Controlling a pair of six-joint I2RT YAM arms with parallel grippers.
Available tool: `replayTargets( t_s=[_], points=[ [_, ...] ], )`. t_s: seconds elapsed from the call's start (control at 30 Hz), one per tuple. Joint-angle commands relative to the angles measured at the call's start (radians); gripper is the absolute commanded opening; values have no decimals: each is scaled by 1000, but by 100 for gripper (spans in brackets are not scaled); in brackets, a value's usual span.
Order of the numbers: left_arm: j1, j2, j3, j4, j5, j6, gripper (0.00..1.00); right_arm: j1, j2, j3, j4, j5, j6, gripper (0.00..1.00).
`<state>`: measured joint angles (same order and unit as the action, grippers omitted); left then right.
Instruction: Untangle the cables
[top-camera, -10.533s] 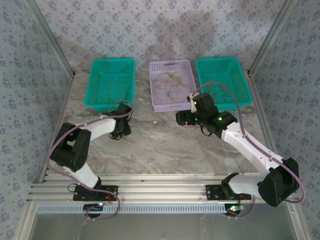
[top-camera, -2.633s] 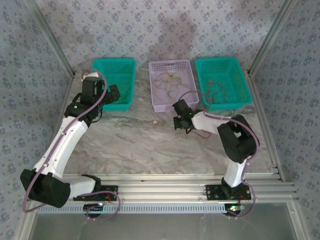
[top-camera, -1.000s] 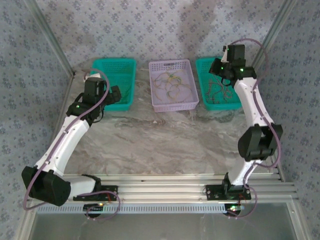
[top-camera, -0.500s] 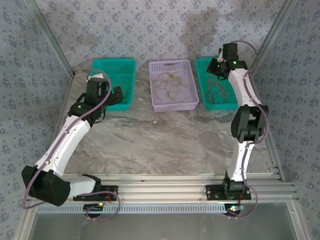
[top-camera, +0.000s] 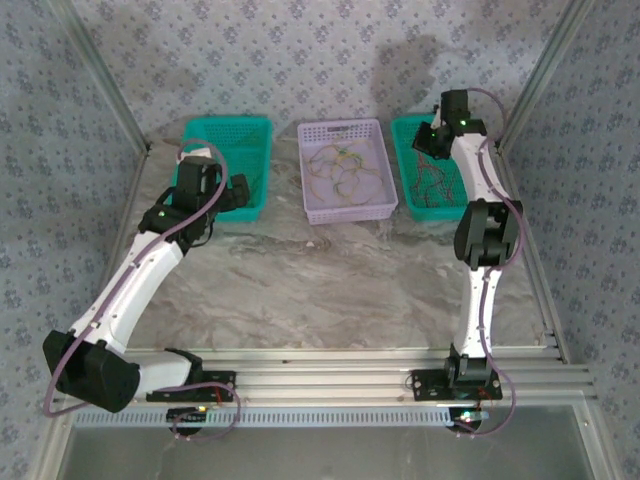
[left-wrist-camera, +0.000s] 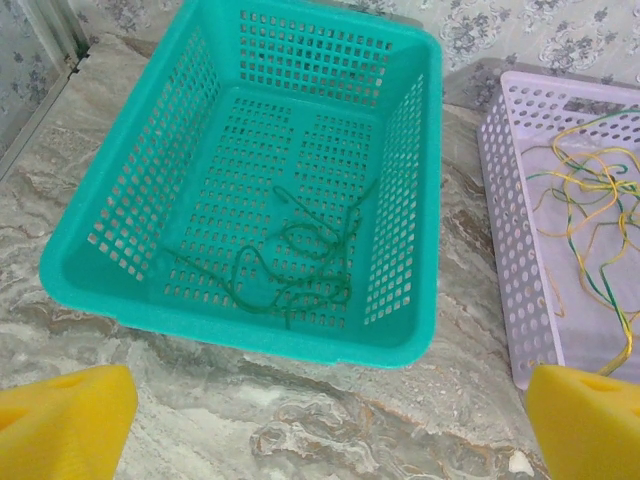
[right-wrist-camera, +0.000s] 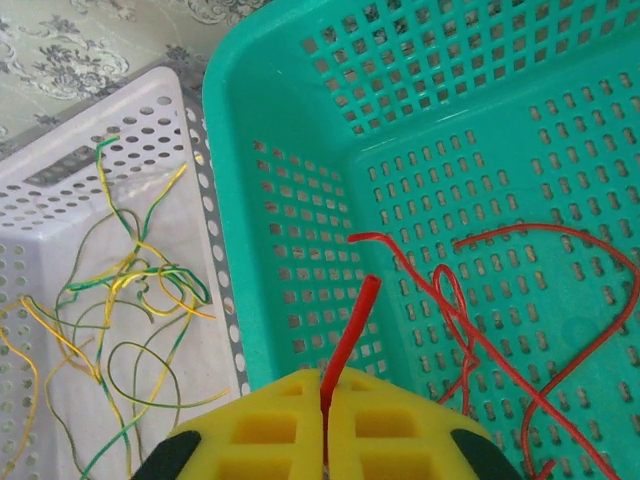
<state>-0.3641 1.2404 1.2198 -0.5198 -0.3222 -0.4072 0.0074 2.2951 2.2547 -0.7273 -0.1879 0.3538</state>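
My right gripper (right-wrist-camera: 325, 385) is shut on a red cable (right-wrist-camera: 350, 335), whose free end sticks up from between the yellow pads over the right teal basket (right-wrist-camera: 300, 230). More red cables (right-wrist-camera: 480, 300) lie on that basket's floor. Tangled yellow and green cables (right-wrist-camera: 120, 290) lie in the lilac basket (top-camera: 345, 170) in the middle. My left gripper (left-wrist-camera: 320, 420) hangs open above the marble table, just in front of the left teal basket (left-wrist-camera: 250, 320), which holds a green cable (left-wrist-camera: 300, 255). In the top view the right gripper (top-camera: 432, 140) is over the right basket (top-camera: 440, 170).
Metal frame posts (top-camera: 100, 80) and patterned walls close in the table at the back and sides. Bare marble tabletop (top-camera: 320, 280) stretches between the baskets and the arm bases. The lilac basket's wall (left-wrist-camera: 510, 250) stands to the right of my left gripper.
The right arm has swung from the table in front of the lilac basket up and over the right teal basket, carrying a red cable. The left arm has risen beside the left basket.
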Motion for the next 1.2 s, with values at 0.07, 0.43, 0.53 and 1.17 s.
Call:
replayTargets(
  t_s=[0.07,0.43,0.53,1.17],
  points=[
    [-30,7,-5,9,-55,34,100,6,18,35,-70,42,-44,19],
    [-47,2,-7,10,-77,42,100,29,-88,59,-57,102,-61,47],
    [-46,-2,-9,13,-77,42,100,52,-139,56,-44,130,-81,57],
    [-75,-22,-81,117,-183,105,100,126,-649,-440,195,251,-169,100]
  ],
)
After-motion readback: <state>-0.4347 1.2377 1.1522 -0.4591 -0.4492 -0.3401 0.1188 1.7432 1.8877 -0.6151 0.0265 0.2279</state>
